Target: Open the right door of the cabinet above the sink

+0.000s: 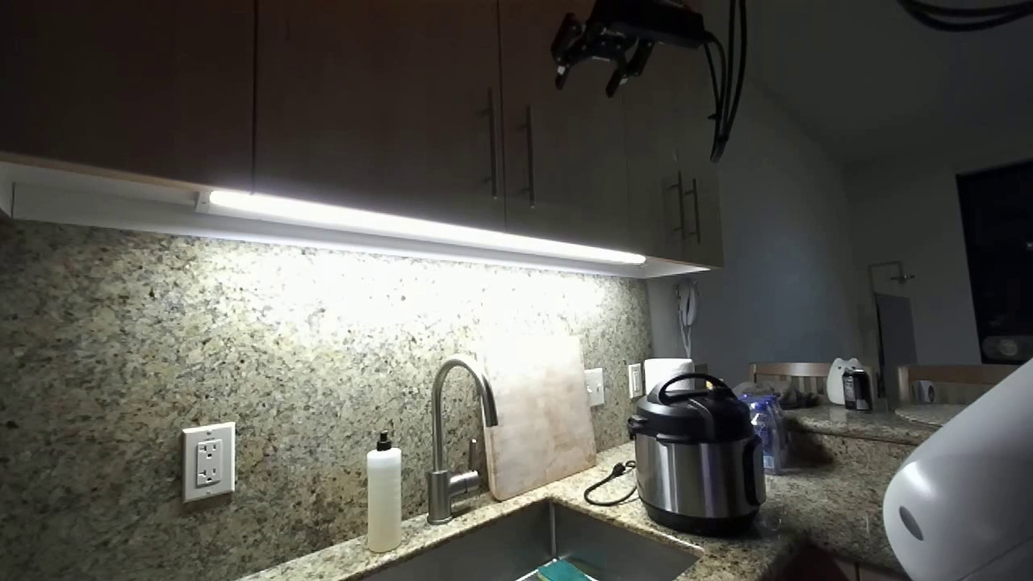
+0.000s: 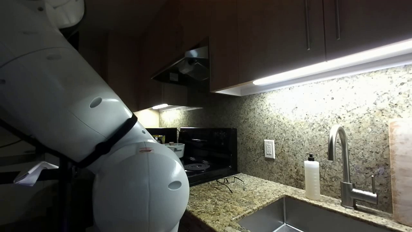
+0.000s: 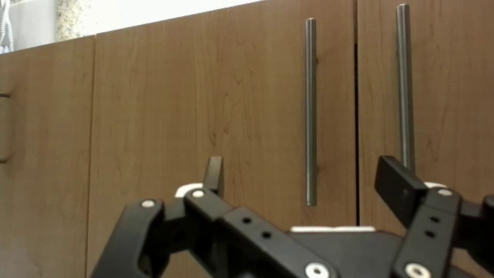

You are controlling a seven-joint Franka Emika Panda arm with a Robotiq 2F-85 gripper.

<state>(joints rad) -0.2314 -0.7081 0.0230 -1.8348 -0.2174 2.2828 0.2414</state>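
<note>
Clearly, we have the gripper (image 1: 586, 85) spread wide and empty, presumably to straddle the handle (image 3: 311, 112). The right door (image 1: 575, 165) hangs closed above the back edge of the counter (image 2: 219, 203).

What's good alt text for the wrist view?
Open Robotiq gripper, a vertical metal bar handle visible between its jaws but untouched, in front of a closed wood-grain cabinet door. Across a dark seam to the right, a second bar handle on the neighboring door runs partly behind one jaw. The picture appears upside down.
</note>
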